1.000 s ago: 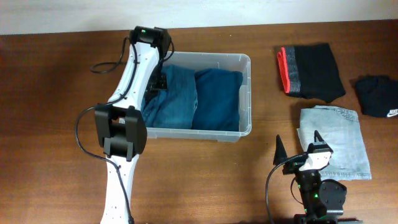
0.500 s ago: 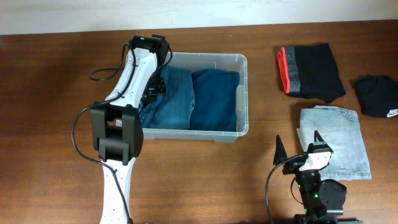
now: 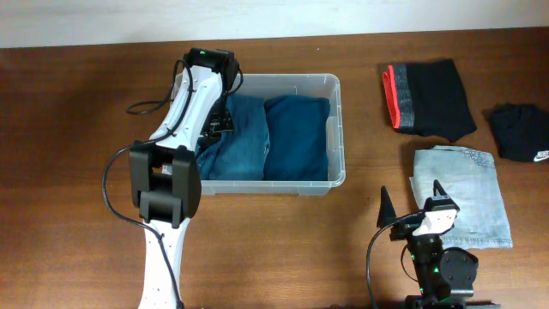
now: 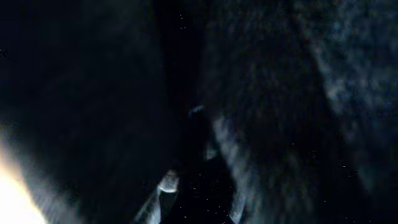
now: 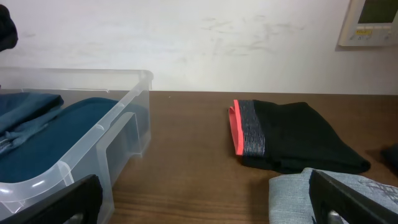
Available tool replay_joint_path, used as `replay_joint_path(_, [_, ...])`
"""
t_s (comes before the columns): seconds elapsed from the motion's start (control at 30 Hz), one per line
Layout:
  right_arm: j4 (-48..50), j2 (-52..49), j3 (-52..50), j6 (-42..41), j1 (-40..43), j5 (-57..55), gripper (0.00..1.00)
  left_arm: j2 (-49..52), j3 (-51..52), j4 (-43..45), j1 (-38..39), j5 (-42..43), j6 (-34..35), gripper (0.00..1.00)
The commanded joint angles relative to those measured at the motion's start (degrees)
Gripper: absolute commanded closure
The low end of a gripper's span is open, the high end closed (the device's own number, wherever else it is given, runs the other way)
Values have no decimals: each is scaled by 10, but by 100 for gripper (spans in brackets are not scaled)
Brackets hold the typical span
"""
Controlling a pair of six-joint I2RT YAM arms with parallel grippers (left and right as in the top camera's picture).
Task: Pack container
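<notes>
Brown wooden tabletop seen from above. The container, a clear plastic bin with rounded corners, sits left of the middle and close to the far edge. Inside it lie two folded blue garments side by side, a lighter blue one at the left and a deeper teal one at the right, filling most of the bin.

My left arm, white with black joints, reaches from the near edge up and over the bin's left end. My left gripper is down inside, pressed against the lighter blue garment, with its jaws together. My left wrist camera shows only dark cloth very close, so I cannot tell whether a fold is pinched between them.

My right gripper hovers by the near edge, right of the middle, its jaws spread wide with nothing between them. Just beside it lies a folded pale denim garment. Toward the far right corner is a folded black garment with a red band, and a small black item with a white logo lies at the right edge
</notes>
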State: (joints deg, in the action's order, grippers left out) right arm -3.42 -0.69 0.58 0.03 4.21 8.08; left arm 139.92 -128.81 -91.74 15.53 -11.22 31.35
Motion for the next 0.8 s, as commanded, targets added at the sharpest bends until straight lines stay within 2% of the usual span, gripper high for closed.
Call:
replay_joint_path(0.0, [-3, 5, -3, 2, 4, 3, 1, -50, -18, 2, 3, 16, 41, 99])
replay_joint_path(0.43, [-3, 5, -3, 2, 4, 3, 1, -76, -32, 39, 0, 20, 22, 98])
replay_joint_path(0.5, [-3, 5, -3, 2, 4, 3, 1, -76, -54, 48, -4, 20, 14, 82])
replay_joint_path(0.6, [-3, 5, -3, 2, 4, 3, 1, -76, -111, 46, -16, 20, -4, 72])
replay_joint_path(0.67, [-3, 5, -3, 2, 4, 3, 1, -78, -157, 38, -26, 20, -27, 61])
replay_joint_path(0.7, [-3, 5, -3, 2, 4, 3, 1, -79, -183, 30, -31, 20, -38, 34])
replay_joint_path(0.73, [-3, 5, -3, 2, 4, 3, 2, -82, -207, 22, -37, 20, -49, 14])
replay_joint_path(0.77, [-3, 5, -3, 2, 4, 3, 2, -85, -225, 17, -41, 20, -59, 1])
